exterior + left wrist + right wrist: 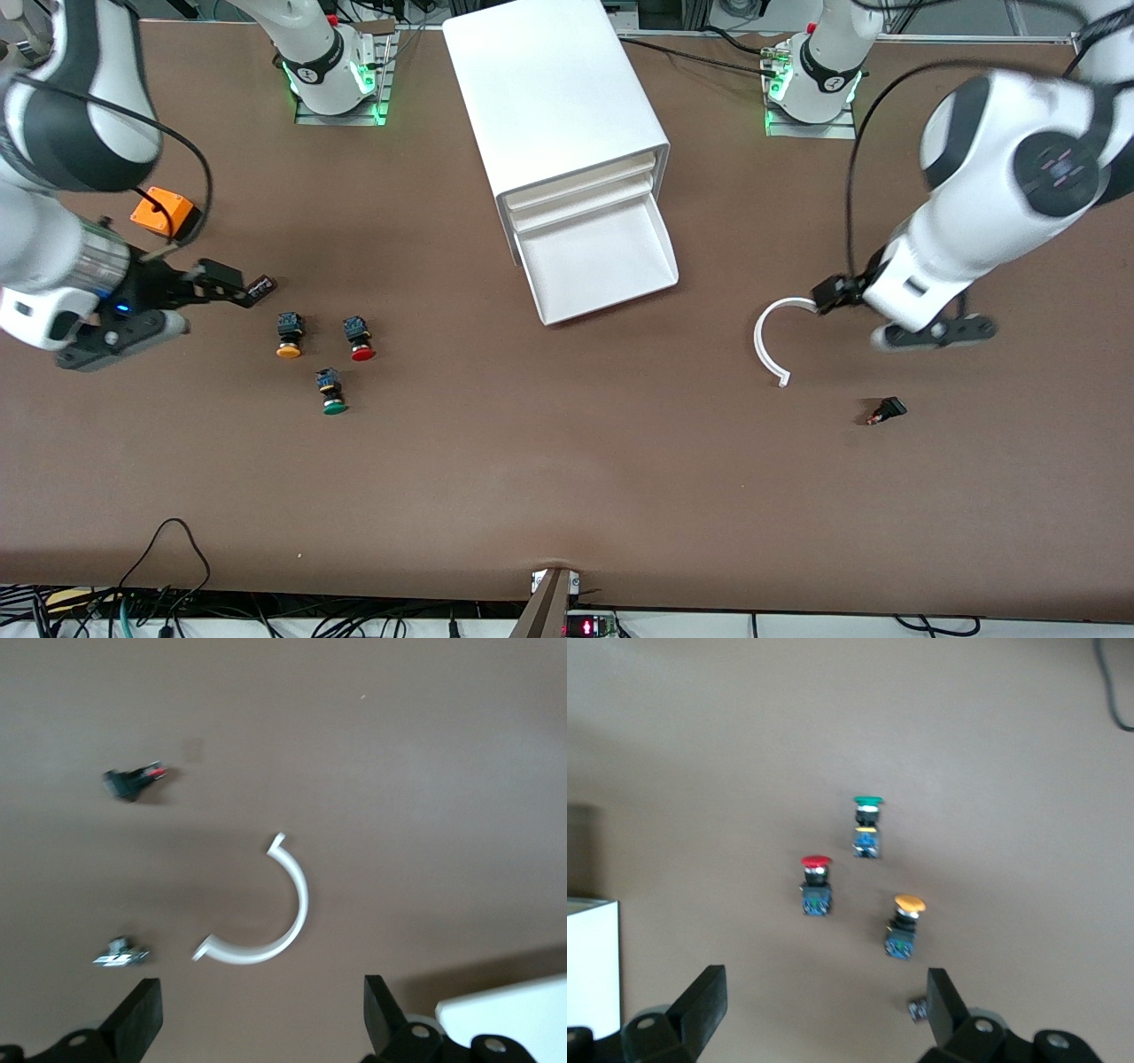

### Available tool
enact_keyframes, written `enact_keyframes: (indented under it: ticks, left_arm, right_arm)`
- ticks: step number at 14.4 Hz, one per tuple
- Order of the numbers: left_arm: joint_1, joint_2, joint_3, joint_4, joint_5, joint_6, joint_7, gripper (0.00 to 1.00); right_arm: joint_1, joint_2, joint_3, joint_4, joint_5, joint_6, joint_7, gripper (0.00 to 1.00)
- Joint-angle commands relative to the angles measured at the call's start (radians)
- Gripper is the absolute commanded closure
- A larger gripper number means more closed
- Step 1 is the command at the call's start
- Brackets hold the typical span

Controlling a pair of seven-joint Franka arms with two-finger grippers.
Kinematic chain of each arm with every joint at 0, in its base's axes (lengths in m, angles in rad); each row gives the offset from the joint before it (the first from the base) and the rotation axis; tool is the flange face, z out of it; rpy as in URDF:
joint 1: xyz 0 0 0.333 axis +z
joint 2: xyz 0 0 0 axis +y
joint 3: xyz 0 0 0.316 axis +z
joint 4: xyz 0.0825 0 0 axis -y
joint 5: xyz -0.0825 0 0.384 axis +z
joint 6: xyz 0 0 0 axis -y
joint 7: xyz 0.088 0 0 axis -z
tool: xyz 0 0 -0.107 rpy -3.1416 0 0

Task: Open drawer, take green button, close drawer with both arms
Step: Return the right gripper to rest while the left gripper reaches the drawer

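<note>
The white cabinet [558,89] stands at the robots' edge of the table, midway between the arms. Its lowest drawer [595,259] is pulled out and is empty. The green button [334,394] lies on the table toward the right arm's end, nearer to the front camera than the red button [361,340] and the yellow button [289,337]. It also shows in the right wrist view [867,824]. My right gripper [217,285] [824,1014] is open and empty over the table beside the yellow button. My left gripper [840,293] [261,1028] is open and empty over one end of a white arc.
The white arc [767,341] [283,912] and a small black switch [887,410] [133,781] lie toward the left arm's end. A small metal part [120,953] lies near the arc. An orange block [162,213] and a small dark chip [261,285] lie by the right gripper.
</note>
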State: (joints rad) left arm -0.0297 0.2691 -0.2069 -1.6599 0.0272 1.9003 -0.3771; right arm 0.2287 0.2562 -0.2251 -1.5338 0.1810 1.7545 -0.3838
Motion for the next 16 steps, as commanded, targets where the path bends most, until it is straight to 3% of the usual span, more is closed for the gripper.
enact_keyframes:
  ticks: [1, 3, 5, 9, 16]
  left_arm:
    - [-0.013, 0.051, -0.002, 0.012, -0.080, 0.087, -0.052, 0.00]
    - [-0.015, 0.093, -0.003, 0.014, -0.096, 0.144, -0.057, 0.00]
    - [-0.024, 0.120, -0.006, 0.008, -0.153, 0.190, -0.059, 0.00]
    - [-0.113, 0.150, -0.005, -0.007, -0.147, 0.232, -0.211, 0.00]
    - [-0.259, 0.141, -0.006, -0.204, -0.119, 0.515, -0.364, 0.00]
  right_arm:
    - [-0.034, -0.093, 0.038, -0.003, -0.053, -0.065, -0.007, 0.00]
    - [-0.090, -0.156, 0.113, -0.003, -0.148, -0.099, -0.013, 0.00]
    - [-0.195, -0.207, 0.211, -0.006, -0.178, -0.145, -0.015, 0.00]
    - [-0.206, -0.238, 0.199, 0.003, -0.183, -0.175, -0.062, 0.00]
    - [-0.209, -0.235, 0.142, 0.017, -0.169, -0.248, -0.029, 0.00]
